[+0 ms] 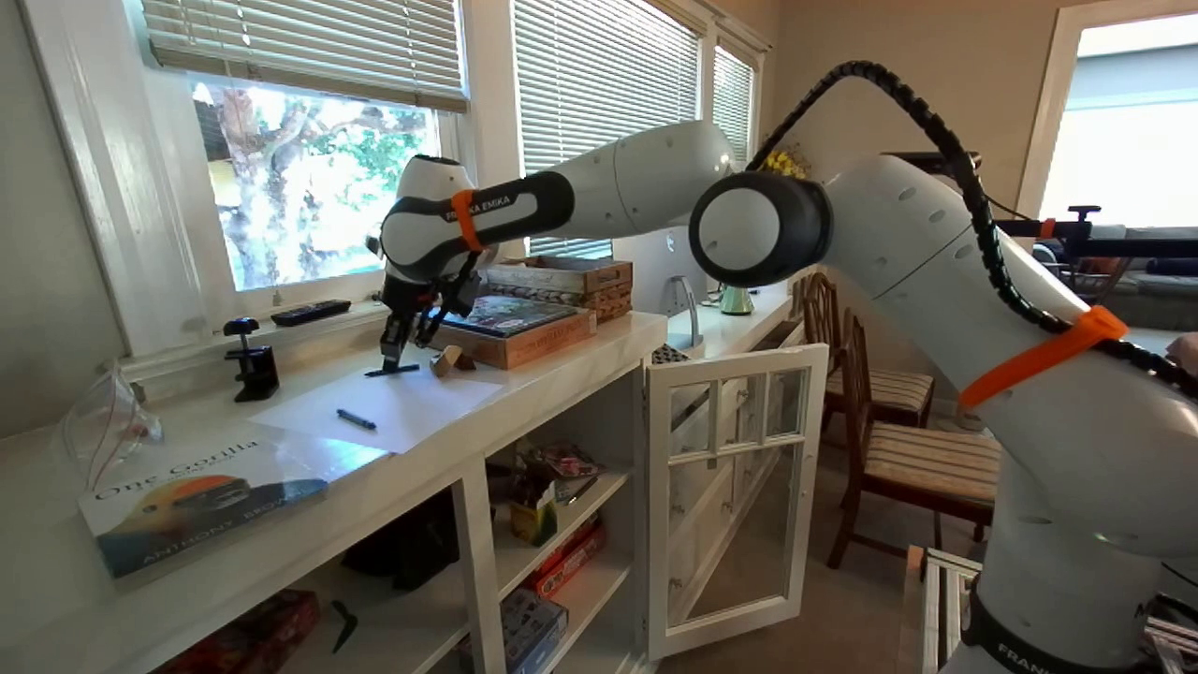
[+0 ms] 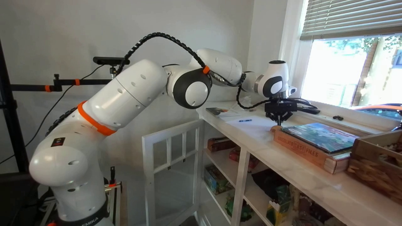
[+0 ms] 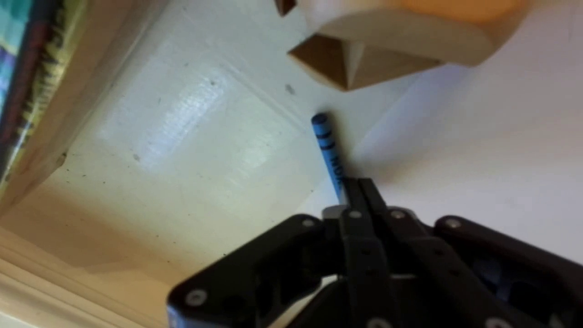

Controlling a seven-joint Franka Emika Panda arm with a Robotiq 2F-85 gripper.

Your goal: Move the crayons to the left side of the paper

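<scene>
If the side by the book (image 1: 201,501) counts as left, I judge that 1 of the 2 crayons in view may already be placed: the loose crayon (image 1: 357,419) rests on the paper (image 1: 430,402), somewhat toward that side. The blue crayon (image 3: 329,146) in the wrist view appears to cross the paper's opposite edge, near the wooden piece (image 3: 396,41), and the gripper (image 3: 358,181) there is tightly clenched, though I cannot tell whether it pinches that crayon or merely sits beside it. What probably remains is securing it, carrying it across and letting it go there.
</scene>
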